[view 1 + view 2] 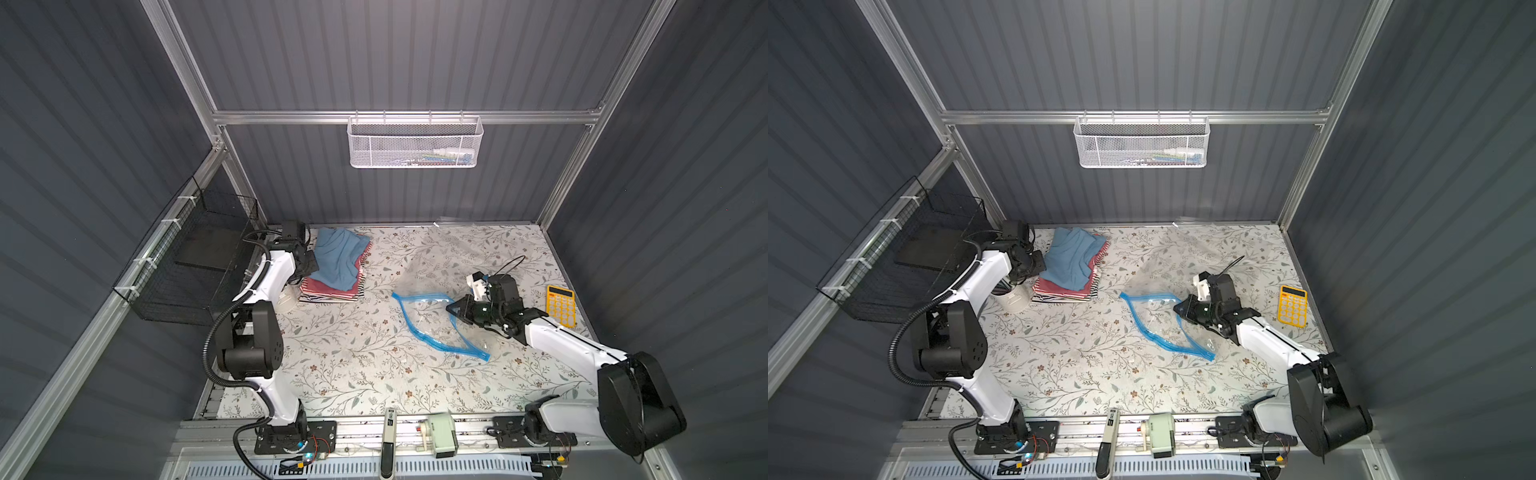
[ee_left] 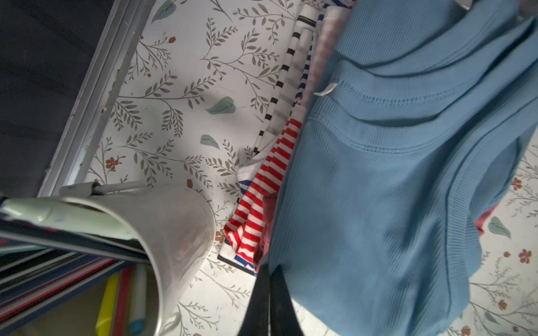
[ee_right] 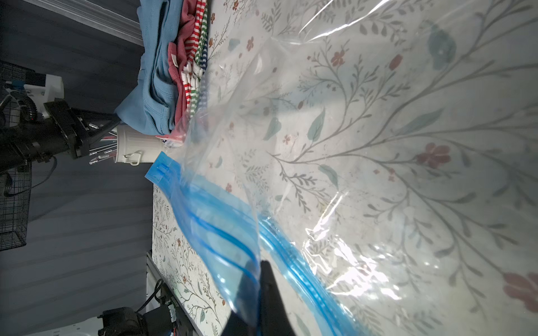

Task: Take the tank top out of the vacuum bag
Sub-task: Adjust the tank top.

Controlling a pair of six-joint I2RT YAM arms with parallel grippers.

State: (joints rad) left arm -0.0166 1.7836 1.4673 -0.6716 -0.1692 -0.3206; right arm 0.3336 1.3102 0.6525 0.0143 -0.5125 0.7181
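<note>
Left claw (image 1: 312,269) (image 2: 269,279) is at the far left of the surface (image 1: 353,357). Its fingers are pressed together on the near edge of the blue tank top (image 1: 338,257) (image 2: 378,189). In the right wrist view you can see that corner of the tank top (image 3: 154,87) sticking out past the pile to the claw tip, above the white cup (image 3: 136,145).

The tank top is outside the vacuum bag. It lies crumpled on top of a pile of folded striped clothes (image 1: 332,294) (image 2: 262,186) near the back left corner. The cup (image 1: 286,300) (image 1: 1015,297), with pens in it, stands just beside the pile on the arm's side.

The vacuum bag (image 1: 419,305) (image 1: 1154,311) lies right of centre, well apart from the pile. You can see the flowered surface through its clear plastic in both top views. The clear body runs back toward the rear wall.

Right claw (image 1: 451,308) (image 3: 260,279) is clamped on the bag's blue zip strip (image 3: 209,221) and pinches one layer of it. That layer is raised off the other, so the mouth stands open in a loop.

A yellow calculator (image 1: 560,305) (image 1: 1292,307) lies flat near the right wall, beyond the right arm and apart from the bag.
</note>
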